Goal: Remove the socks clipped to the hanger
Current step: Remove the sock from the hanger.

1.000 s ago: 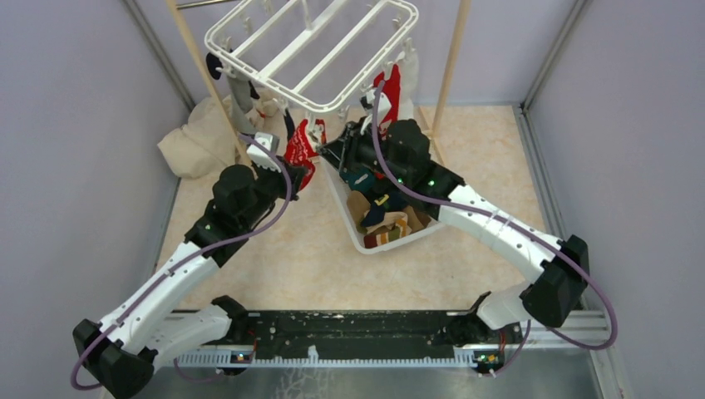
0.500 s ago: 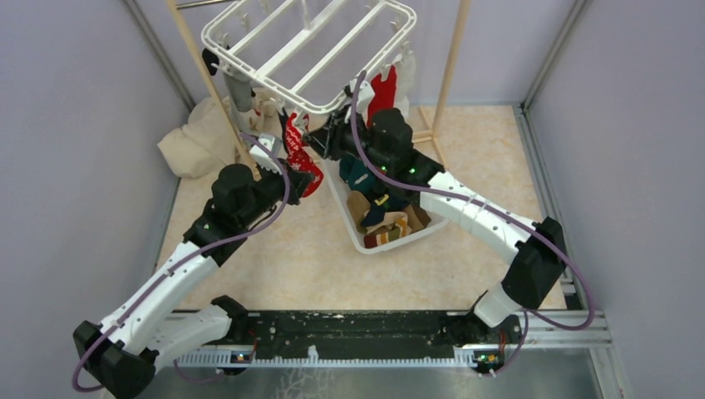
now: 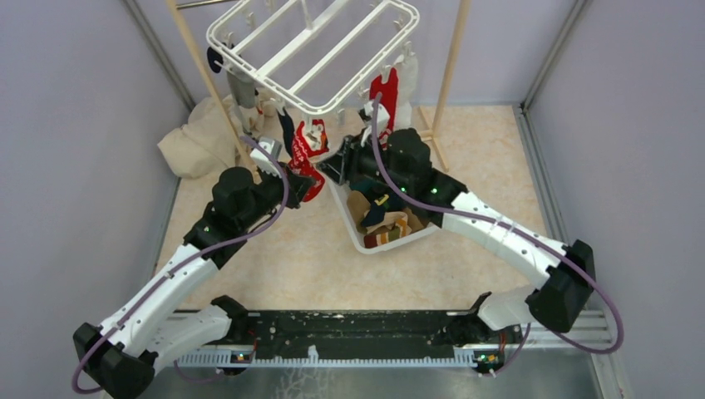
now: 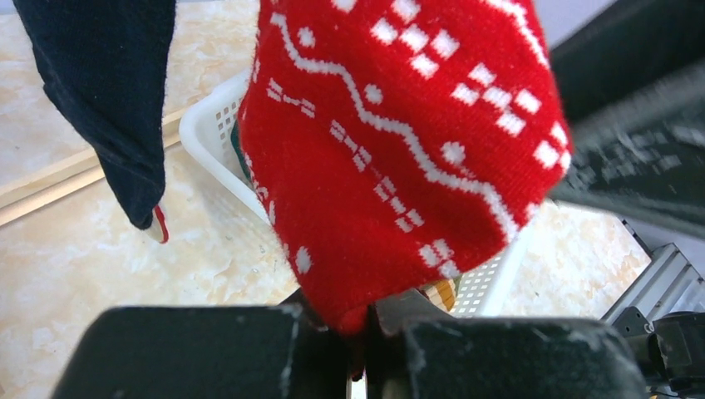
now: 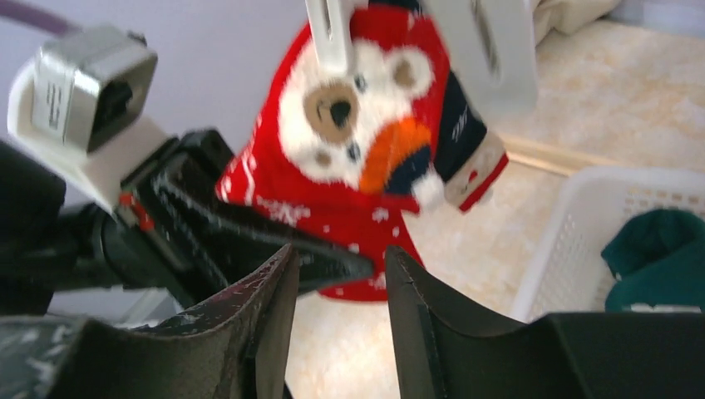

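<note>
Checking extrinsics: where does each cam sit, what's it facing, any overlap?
Top external: above and behind the robot, looking down on hanger, basket, left arm and right arm.
Left wrist: on the left arm, looking along the left claw, shut on the red sock; dark fingers fill the bottom edge.
Right wrist: on the right arm, facing that sock's bear face past the open right claw; both fingers show.
Shared: all three see the red sock and basket.

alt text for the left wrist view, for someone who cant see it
A red knit sock with a white pattern fills the frame, its lower tip pinched in the black left gripper. A dark navy sock hangs at upper left, with a white slatted plastic basket behind.
</note>
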Robot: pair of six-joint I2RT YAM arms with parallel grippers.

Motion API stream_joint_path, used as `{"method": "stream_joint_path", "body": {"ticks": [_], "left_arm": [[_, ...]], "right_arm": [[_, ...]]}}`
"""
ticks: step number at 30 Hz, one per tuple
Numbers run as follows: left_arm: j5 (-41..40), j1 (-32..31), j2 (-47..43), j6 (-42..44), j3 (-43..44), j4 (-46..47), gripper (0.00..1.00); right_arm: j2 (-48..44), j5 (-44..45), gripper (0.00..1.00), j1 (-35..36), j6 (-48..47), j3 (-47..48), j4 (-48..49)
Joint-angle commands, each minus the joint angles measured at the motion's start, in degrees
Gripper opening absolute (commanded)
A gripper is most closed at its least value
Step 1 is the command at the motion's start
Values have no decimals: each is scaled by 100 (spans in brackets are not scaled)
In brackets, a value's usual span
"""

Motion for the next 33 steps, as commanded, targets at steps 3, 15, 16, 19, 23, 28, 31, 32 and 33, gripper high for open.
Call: {"method": "stream_joint_path", "body": {"ticks": [3,15,16,19,23,28,31,32,33], "left_arm": [[97,36,10,-195,99,85,9],[-107,34,261,-633,540,-385,9],[-192,34,308,-654,621,-496,10],[-315,36,482,-705,909,-815,10],[-643,29,666,-791,1108,-1009,11],[-813,29,853,-931,1240,-1217,12],[-833,35,901,-1036,1292,-1289,13],[-831,30,915,-1078,1316,-1326,13],[-821,28,931,-1125,1346,-1366,13]], "right_arm": [[-939,-196,50,53,271,-930,175],[-1425,573,57,221,-100,-2042,665],[-1444,776,57,314,-253,-2051,621],[-1494,1410,57,647,-674,-2095,646],[-1441,1959,57,1019,-1144,-2145,860],[-1201,2629,59,1500,-1796,-2146,1188],[-973,2949,60,1716,-2141,-2111,1424],[-879,3036,60,1773,-2233,-2073,1474],[-802,3096,60,1834,-2311,-2049,1536]]}}
